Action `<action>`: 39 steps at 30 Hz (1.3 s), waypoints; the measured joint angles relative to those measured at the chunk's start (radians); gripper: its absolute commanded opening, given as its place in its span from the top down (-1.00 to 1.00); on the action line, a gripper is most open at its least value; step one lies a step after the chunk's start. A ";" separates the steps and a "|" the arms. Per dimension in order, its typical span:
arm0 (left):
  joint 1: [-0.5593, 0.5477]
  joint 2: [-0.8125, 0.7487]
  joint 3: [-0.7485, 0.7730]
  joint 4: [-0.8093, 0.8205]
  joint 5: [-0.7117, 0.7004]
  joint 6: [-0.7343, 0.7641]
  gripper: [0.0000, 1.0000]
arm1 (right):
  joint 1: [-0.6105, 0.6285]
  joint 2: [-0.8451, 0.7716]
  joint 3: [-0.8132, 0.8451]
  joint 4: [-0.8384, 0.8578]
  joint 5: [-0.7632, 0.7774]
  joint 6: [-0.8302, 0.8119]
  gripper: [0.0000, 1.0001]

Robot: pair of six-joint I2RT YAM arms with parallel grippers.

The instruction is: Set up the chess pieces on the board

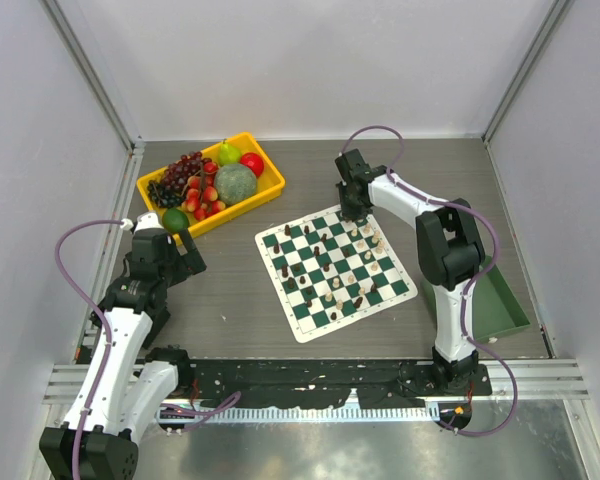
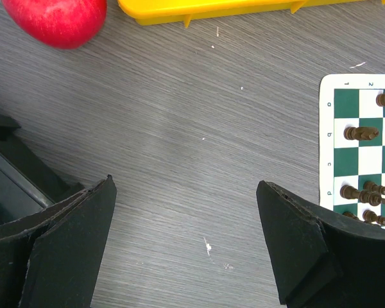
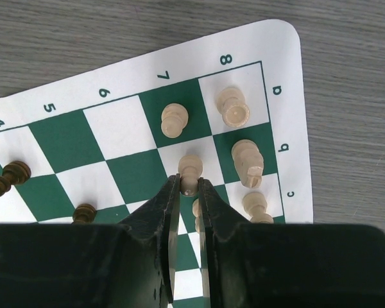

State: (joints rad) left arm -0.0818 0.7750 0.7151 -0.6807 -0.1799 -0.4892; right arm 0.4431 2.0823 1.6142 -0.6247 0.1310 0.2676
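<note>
Your left claw point(image 2: 186, 212) hangs spread wide over the bare grey surface point(image 2: 179, 115), with a red fruit point(image 2: 54, 19) and the yellow tray point(image 2: 244, 8) just beyond it. To its right, the board point(image 1: 302, 330) lies angled at mid-surface, dark and cream chess pieces point(image 2: 360, 133) scattered over its squares. At the board's far corner, your right claw point(image 3: 188, 186) is pressed together on a cream pawn point(image 3: 190, 165) on a white square, other cream pieces standing close around it.
</note>
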 measured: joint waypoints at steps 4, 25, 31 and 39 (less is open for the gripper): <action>0.000 0.000 -0.002 0.000 0.000 0.000 -0.98 | 0.000 0.004 0.000 0.000 -0.005 0.000 0.67; 0.000 0.000 -0.006 0.001 0.000 0.000 -0.98 | 0.000 0.008 0.009 -0.015 -0.019 0.000 0.59; 0.000 0.000 -0.010 0.003 0.002 0.000 -0.98 | 0.000 0.009 0.009 -0.027 -0.019 0.000 0.59; 0.000 0.002 -0.010 0.003 0.002 0.000 -0.98 | 0.000 0.023 0.013 -0.029 -0.021 0.000 0.49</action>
State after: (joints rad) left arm -0.0818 0.7769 0.7055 -0.6781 -0.1780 -0.4896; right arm 0.4431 2.1048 1.6276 -0.6540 0.1101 0.2672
